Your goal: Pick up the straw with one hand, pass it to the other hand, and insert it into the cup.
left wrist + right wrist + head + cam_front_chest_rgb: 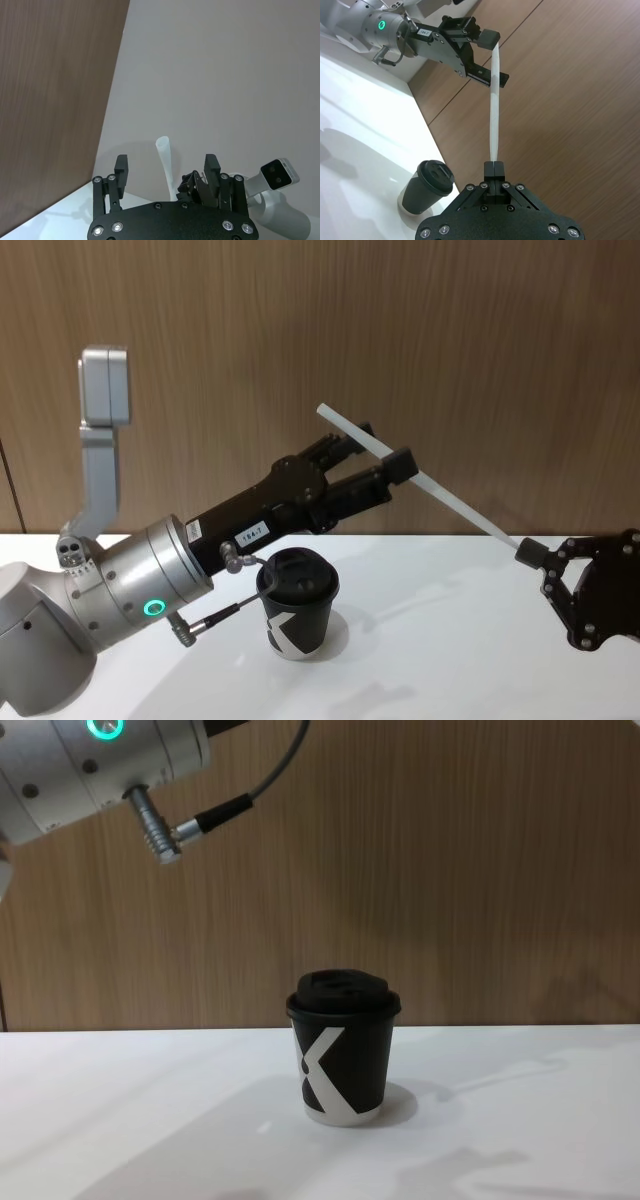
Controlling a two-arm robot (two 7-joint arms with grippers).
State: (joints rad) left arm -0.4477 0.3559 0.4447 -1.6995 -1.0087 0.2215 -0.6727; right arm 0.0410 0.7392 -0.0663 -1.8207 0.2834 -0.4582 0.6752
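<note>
One white straw (452, 497); one black lidded coffee cup (298, 615) with a white K-like mark; two grippers.

The right gripper (530, 554) comes in from the right edge, above the table, with its fingertips pinched tight on the straw's lower end; in the right wrist view the same closed tips (493, 169) clamp that end and the straw (494, 105) runs straight away from them. The straw is in the air, slanting up and to the left, above and to the right of the cup, not touching it.

The left gripper (382, 448), black with a silver wrist and a glowing green ring, reaches over the cup; its fingers are spread wide, one on each side of the straw near the upper end; the left wrist view shows the gap (167, 165) with the straw (164, 155) standing in it; contact with a pad cannot be told.

The cup (345, 1055) stands upright, lid on, on a plain white table (450, 650); behind is a brown wood-panel wall (470, 330).
</note>
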